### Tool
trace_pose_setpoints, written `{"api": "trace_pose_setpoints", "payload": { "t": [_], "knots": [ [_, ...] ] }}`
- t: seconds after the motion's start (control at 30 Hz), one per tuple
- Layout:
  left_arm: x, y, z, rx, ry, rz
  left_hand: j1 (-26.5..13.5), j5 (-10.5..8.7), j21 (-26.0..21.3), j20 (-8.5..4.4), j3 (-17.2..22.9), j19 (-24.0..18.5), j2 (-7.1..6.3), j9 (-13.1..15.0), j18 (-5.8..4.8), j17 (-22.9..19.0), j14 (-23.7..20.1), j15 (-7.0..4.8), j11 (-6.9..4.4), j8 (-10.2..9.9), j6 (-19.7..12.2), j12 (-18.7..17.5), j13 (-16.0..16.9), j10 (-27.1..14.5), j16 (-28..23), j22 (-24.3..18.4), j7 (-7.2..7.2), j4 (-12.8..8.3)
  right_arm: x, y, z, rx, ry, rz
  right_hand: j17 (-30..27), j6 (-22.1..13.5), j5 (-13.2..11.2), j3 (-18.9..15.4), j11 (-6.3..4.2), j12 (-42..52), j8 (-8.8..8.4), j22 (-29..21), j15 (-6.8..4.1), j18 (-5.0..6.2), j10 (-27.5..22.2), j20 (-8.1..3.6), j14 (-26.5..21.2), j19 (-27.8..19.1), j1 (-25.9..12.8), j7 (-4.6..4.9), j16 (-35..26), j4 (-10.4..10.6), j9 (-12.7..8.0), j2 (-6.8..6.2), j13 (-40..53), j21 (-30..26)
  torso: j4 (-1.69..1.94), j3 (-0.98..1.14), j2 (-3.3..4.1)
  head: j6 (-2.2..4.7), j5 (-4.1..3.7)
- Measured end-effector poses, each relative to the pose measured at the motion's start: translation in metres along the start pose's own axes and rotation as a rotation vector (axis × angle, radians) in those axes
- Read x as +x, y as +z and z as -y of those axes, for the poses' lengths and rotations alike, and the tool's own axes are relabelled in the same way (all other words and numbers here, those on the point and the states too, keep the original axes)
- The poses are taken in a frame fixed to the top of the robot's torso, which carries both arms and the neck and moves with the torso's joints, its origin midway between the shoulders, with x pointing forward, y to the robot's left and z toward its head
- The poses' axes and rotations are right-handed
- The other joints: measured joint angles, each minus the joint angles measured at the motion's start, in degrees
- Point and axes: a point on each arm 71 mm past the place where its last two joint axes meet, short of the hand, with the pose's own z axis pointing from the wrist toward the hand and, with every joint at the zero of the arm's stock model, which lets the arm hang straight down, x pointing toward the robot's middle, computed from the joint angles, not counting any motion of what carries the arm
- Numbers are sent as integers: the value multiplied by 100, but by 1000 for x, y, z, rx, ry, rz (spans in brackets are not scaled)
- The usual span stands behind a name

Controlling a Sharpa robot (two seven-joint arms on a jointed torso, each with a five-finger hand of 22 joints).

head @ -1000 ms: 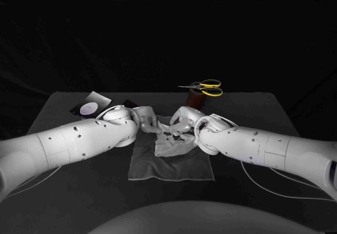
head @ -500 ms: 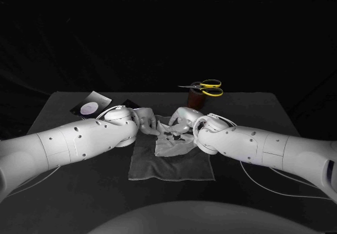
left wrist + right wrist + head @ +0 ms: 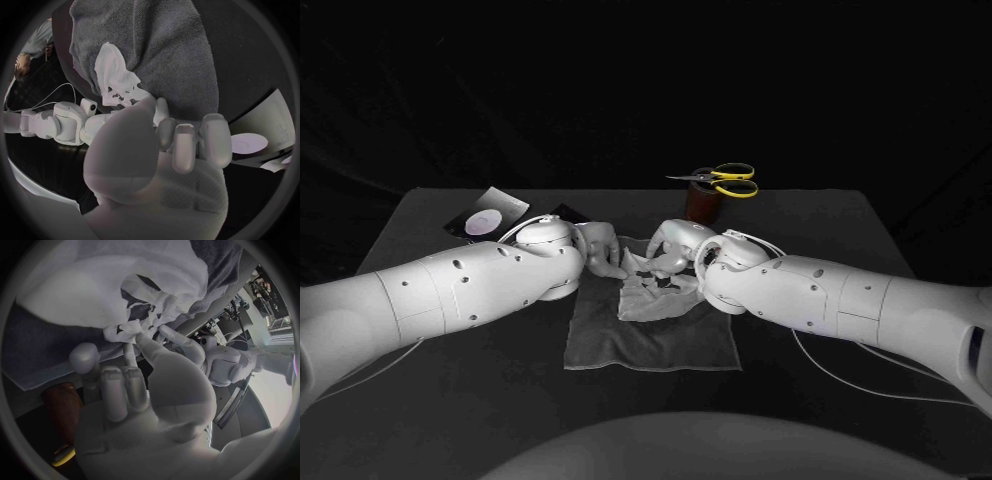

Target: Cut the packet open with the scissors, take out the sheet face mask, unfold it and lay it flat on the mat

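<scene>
Sheet face mask point(image 3: 658, 298) is what I'm watching: it lies crumpled and white on the far half of the mat, between the two hands.

From my seat the black table point(image 3: 826, 225) is the largest thing. The left arm point(image 3: 444, 290) comes in from 8 o'clock and the right arm point(image 3: 862, 300) from 4 o'clock. The grey mat point(image 3: 646, 345) lies at the table's centre with its long axis running 12 to 6.

The mask's gathered, ragged end points to 12 o'clock, where the hands meet. Its broader part spreads toward 6. It is too bunched for me to call a long axis.

The left hand point(image 3: 600, 248) is at the mask's 11 o'clock. In the left wrist view its fingers point(image 3: 184, 142) lie close side by side, narrowly spread, and the thumb tip reaches the mask's point(image 3: 115, 75) torn edge. I cannot tell whether it grips.

The right hand point(image 3: 672, 250) is at the mask's 12 o'clock. In the right wrist view its thumb and one fingertip close on a twisted strip of the mask point(image 3: 125, 285), pinching it. The other fingers point(image 3: 112, 385) are loosely curled, and one stands apart.

The packet point(image 3: 488, 215) lies flat at the mat's 10 o'clock, well apart. At 12 o'clock a brown holder point(image 3: 700, 207) carries the scissors point(image 3: 718, 180), with blades toward 9 and yellow handles toward 3.
</scene>
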Motion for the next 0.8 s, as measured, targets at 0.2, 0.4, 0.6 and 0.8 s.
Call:
{"api": "trace_pose_setpoints", "payload": {
  "t": [0.2,0.4,0.6,0.8],
  "knots": [
    [0,0,1,-2,6,-7,0,0,0,0,15,0,0,1,0,0,0,0,0,0,21,24,21,0,0,1,-21,16,0,2,-1,4,-23,12,-1,346,-3,196,-193,-2,231,61,-144,-1,-7,-95,0,46,305,-227,0,-196,136,236,1,51,0,0,1,0,-2],
    [-1,0,2,-4,12,-10,-1,0,0,0,15,0,0,0,1,0,-17,-16,-20,0,21,24,28,20,0,2,-21,16,1,2,-2,1,-32,36,-6,446,-37,330,-222,-3,370,88,-191,-3,3,-165,11,61,351,-268,0,-330,169,240,1,69,0,0,3,0,-3],
    [-1,0,2,-6,15,-14,-1,0,0,0,15,0,0,0,1,0,-22,-20,-20,0,21,24,42,20,-1,4,-21,16,2,2,-3,-7,-37,62,-5,491,-42,409,-222,9,427,108,-191,-4,3,-187,11,83,366,-256,-1,-410,171,255,0,81,0,-3,4,0,-6],
    [-1,0,2,-7,17,-17,-1,0,0,0,15,-1,0,0,1,0,-22,-20,-19,0,21,23,42,19,-1,5,-21,16,2,2,-4,-16,-38,89,-3,556,-21,481,-262,9,511,126,-222,-5,5,-187,1,83,366,-276,-5,-482,262,255,-4,96,-2,-7,4,0,-11]
  ]
}}
